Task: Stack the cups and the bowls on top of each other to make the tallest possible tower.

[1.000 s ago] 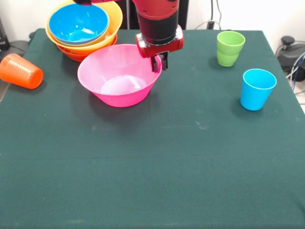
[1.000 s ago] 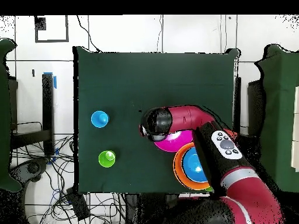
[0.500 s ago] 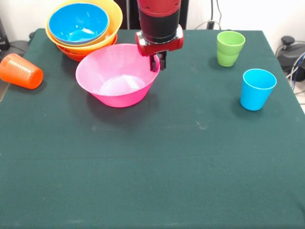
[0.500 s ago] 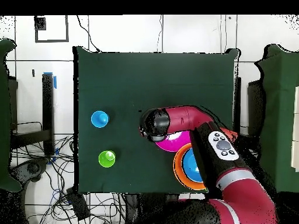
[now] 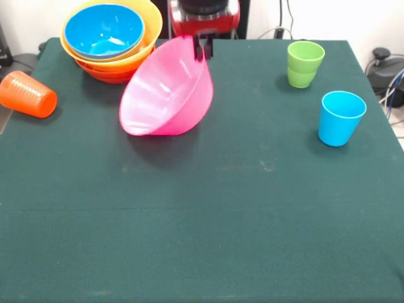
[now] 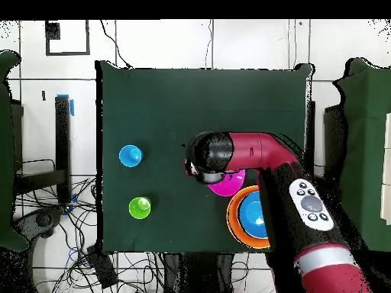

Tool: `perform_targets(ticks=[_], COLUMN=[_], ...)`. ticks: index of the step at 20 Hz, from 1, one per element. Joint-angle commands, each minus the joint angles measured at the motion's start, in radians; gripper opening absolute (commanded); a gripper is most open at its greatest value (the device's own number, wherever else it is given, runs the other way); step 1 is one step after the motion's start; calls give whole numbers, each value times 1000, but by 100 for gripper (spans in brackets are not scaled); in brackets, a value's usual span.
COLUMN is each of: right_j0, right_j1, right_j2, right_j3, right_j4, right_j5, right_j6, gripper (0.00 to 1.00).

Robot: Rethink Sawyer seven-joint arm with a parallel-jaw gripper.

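The large pink bowl [image 5: 170, 91] hangs steeply tilted, its opening turned to the left, and my gripper [image 5: 202, 49] is shut on its upper rim. Its lower rim is at or just above the cloth. In the overhead view only a sliver of the pink bowl [image 6: 229, 184] shows under the arm. At the far left corner a blue bowl [image 5: 104, 30] sits nested in an orange bowl [image 5: 150, 26] on a red-orange bowl [image 5: 108, 74]. The orange cup [image 5: 26, 94] lies on its side at the left edge. The green cup [image 5: 305, 63] and the blue cup [image 5: 341, 118] stand upright at the right.
The dark green table cloth [image 5: 208, 214] spreads wide in front of the bowls. From overhead, the blue cup [image 6: 130, 156] and the green cup [image 6: 140, 207] stand near the table's left side, and the nested bowls [image 6: 250, 217] sit beside the arm [image 6: 252, 152].
My gripper has risen with the pink bowl's rim in it, tipping the bowl from flat on the table to steeply tilted.
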Motion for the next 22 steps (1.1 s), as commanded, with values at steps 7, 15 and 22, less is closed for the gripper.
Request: perform_targets(ticks=[7, 15, 22], right_j0=[-16, -335, -451], right_j1=[-230, -138, -158], right_j2=[-14, 176, 260], right_j3=[126, 424, 471], right_j4=[81, 249, 174], right_j5=[134, -293, -300], right_j6=[11, -150, -146], gripper=[0, 0, 0])
